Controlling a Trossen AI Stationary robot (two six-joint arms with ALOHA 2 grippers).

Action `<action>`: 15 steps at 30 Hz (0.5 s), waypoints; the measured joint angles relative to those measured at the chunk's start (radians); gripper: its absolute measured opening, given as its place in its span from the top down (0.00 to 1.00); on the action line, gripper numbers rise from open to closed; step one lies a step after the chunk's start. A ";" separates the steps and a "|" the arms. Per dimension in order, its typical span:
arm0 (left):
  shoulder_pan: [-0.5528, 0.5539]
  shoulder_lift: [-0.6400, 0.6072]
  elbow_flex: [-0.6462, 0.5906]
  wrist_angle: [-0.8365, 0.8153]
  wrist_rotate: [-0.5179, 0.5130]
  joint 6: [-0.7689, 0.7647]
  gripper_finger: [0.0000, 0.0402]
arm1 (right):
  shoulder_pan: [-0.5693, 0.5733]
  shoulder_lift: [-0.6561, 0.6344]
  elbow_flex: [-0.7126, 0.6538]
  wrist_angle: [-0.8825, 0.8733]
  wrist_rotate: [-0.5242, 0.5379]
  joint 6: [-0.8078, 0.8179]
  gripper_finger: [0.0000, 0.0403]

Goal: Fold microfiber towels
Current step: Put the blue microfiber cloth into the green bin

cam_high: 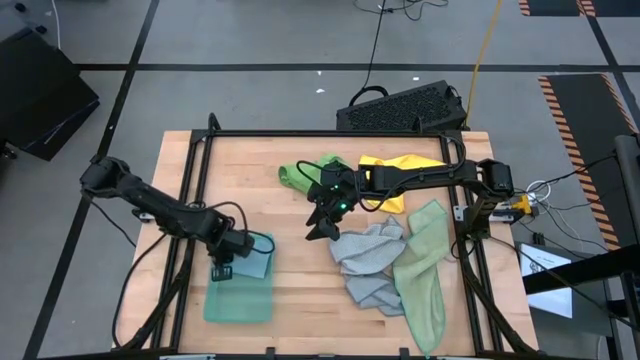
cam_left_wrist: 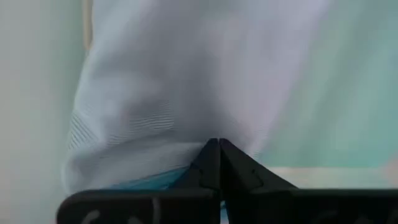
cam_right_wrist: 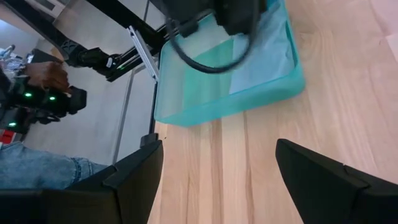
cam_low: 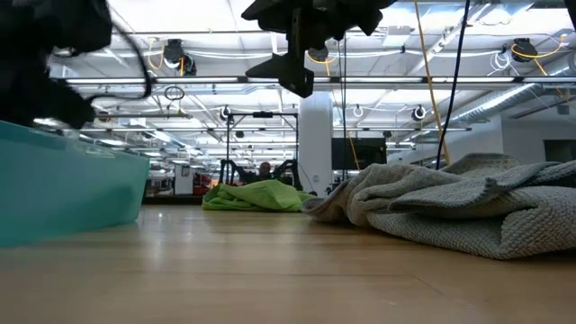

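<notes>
The light blue towel (cam_high: 255, 256) lies in the teal bin (cam_high: 240, 292), at the near left part of the table (cam_high: 300, 290), and looks already folded into a flat rectangle. The left gripper (cam_high: 222, 268) sits on the left edge of the light blue towel. In the left wrist view its fingers (cam_left_wrist: 219, 163) are clenched together with the pale cloth just in front of the tips; if a bit of cloth is pinched between them, I cannot tell.

I judge the step in hand is to finish placing this towel in the bin. To do it well, the left gripper should release only when the cloth lies flat, then lift straight up, so that the fold does not open and the towel does not shift.

The other towels wait at the right side: the grey towel (cam_high: 372, 262) crumpled, the pale sage towel (cam_high: 424, 272) touching it on the right, the bright green towel (cam_high: 310, 172) and the yellow towel (cam_high: 400, 170) farther back. The right gripper (cam_high: 322, 222) hangs above the table just left of the grey towel, jaws spread wide and holding nothing. It should probably take one corner of the grey towel alone, not the sage one too.
</notes>
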 joint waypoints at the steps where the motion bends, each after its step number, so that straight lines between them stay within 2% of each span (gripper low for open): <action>1: 0.007 -0.010 0.029 -0.022 0.005 -0.004 1.00 | 0.000 0.000 0.000 0.000 0.000 0.000 0.25; 4: 0.022 -0.031 0.106 -0.035 -0.013 -0.013 0.99 | 0.000 0.000 0.000 0.000 0.000 0.000 0.25; 7: 0.019 -0.040 0.152 0.065 -0.100 0.024 0.99 | 0.000 0.000 0.000 0.000 0.001 0.000 0.25; 10: 0.012 -0.021 0.128 0.205 -0.205 0.125 0.99 | 0.000 0.000 0.000 -0.001 0.002 -0.001 0.25; 15: 0.073 0.096 0.087 0.245 -0.200 0.190 0.99 | 0.000 0.000 0.000 -0.014 0.002 0.003 0.25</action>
